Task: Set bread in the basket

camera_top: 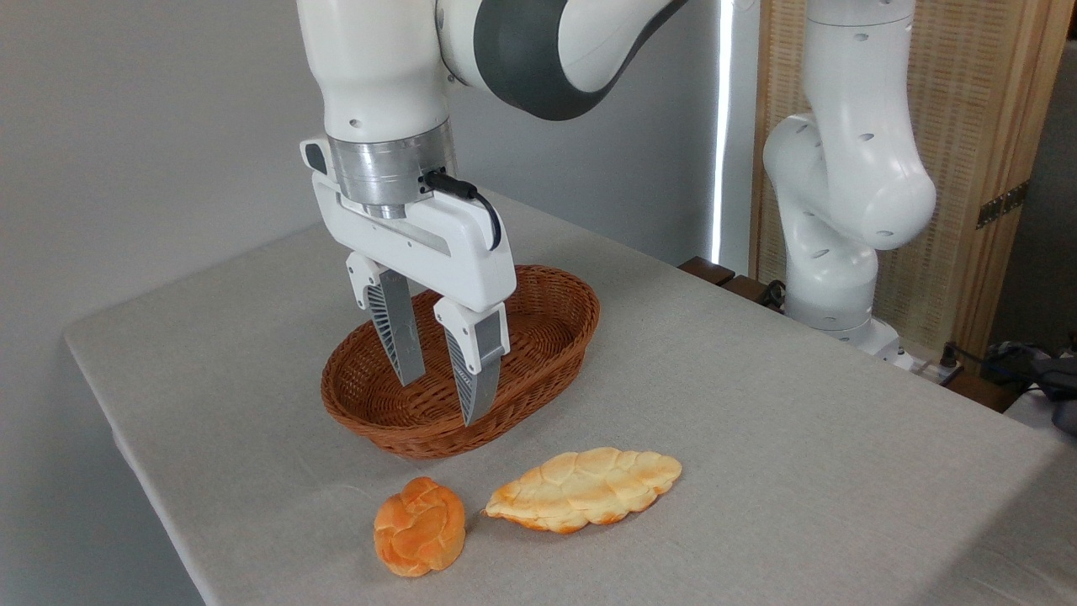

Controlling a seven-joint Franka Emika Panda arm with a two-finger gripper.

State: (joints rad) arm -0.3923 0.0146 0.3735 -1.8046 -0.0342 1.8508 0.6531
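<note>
Nearest the camera, a small round bun (419,527) sits on a table covered in pale grey cloth (757,404). It is the bread of the task: deep orange, glossy, with a knotted, braided top and a paler, yellowish patch along its lower edge. Just beside it on the right, and separated from it by a narrow gap, lies a longer, flatter braided loaf (584,489), leaf-shaped, cream with toasted golden ridges. Behind both, toward the middle of the table, stands an oval wicker basket (555,328), reddish-brown, shallow, with flared woven sides; no bread lies in the part of its floor that can be seen. A white robot arm reaches down from the top of the frame, and its gripper (444,394) hangs in front of the basket's near half, holding nothing. Its two grey ribbed fingers (395,332) point downward with a clear gap between them, so the jaws stand fully open. From this angle it is hard to say whether the fingertips are inside the basket or above its rim. The bun is apart from the gripper and outside the basket. At the right, a second white robot arm stands beside a wooden slatted panel (993,126).
</note>
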